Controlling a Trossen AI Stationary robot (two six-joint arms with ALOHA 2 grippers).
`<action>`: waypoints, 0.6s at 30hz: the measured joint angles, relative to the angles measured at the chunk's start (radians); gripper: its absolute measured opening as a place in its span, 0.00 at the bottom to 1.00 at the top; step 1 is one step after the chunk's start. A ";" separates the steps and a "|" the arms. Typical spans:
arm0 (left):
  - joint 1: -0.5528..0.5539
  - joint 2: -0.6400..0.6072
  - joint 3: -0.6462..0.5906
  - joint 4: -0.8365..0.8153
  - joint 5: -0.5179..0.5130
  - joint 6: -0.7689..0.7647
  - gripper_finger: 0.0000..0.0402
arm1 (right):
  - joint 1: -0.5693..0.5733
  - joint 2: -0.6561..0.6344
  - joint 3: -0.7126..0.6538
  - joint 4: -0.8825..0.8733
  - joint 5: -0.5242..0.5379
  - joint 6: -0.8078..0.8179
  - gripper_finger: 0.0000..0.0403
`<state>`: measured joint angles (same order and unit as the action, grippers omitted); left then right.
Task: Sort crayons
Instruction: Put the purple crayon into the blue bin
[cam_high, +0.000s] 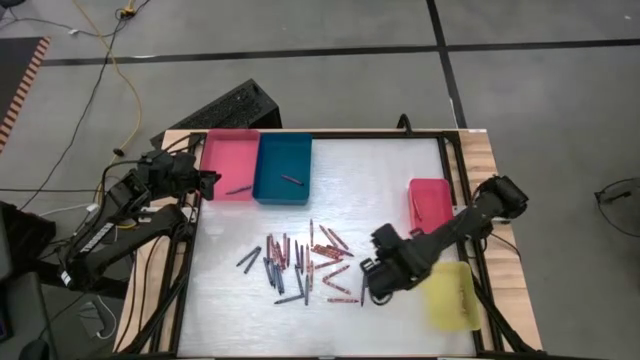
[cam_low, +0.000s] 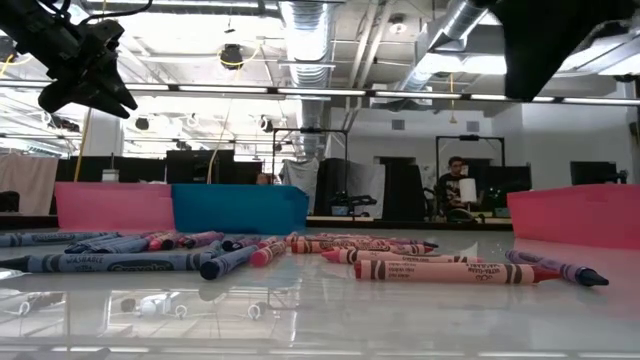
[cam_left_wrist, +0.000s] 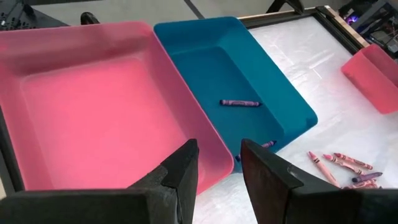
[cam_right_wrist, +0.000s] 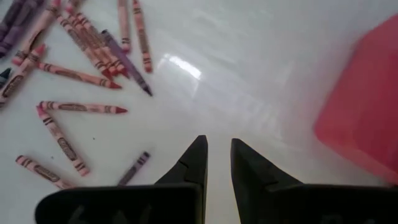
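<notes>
Several crayons (cam_high: 305, 265) lie loose on the white table top, red, pink, grey-blue and dark; the right wrist view shows them (cam_right_wrist: 81, 74) flat on the surface. My right gripper (cam_high: 368, 288) hangs above the table between the pile's right edge and the red tray (cam_high: 430, 203). Its fingers (cam_right_wrist: 217, 155) slant down, a narrow gap apart, with only bare table between them. My left gripper (cam_high: 212, 182) waits over the pink tray's (cam_high: 228, 165) near left corner, open (cam_left_wrist: 219, 163) and holding nothing. One crayon (cam_high: 238, 189) lies in the pink tray and two (cam_left_wrist: 239, 102) in the blue tray (cam_high: 283, 168).
A yellow tray (cam_high: 450, 295) sits at the near right, under my right arm. A dark rail (cam_high: 455, 180) frames the white surface. There is bare table between the pile and the red tray (cam_right_wrist: 367, 118). A person (cam_low: 458, 190) sits in the room far behind the table.
</notes>
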<state>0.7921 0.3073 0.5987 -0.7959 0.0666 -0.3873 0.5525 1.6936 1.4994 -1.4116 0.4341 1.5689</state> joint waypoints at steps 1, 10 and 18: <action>0.000 0.000 0.000 0.000 0.000 0.003 0.27 | -0.013 0.012 0.000 0.017 -0.009 -0.014 0.16; 0.000 0.000 0.000 0.000 0.008 0.028 0.27 | -0.035 0.104 0.000 0.195 -0.135 -0.054 0.28; 0.000 0.000 0.000 0.000 0.026 0.028 0.27 | -0.003 0.147 -0.001 0.240 -0.176 0.045 0.45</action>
<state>0.7922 0.3076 0.5987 -0.7960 0.0923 -0.3590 0.5491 1.8407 1.4982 -1.1719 0.2576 1.6136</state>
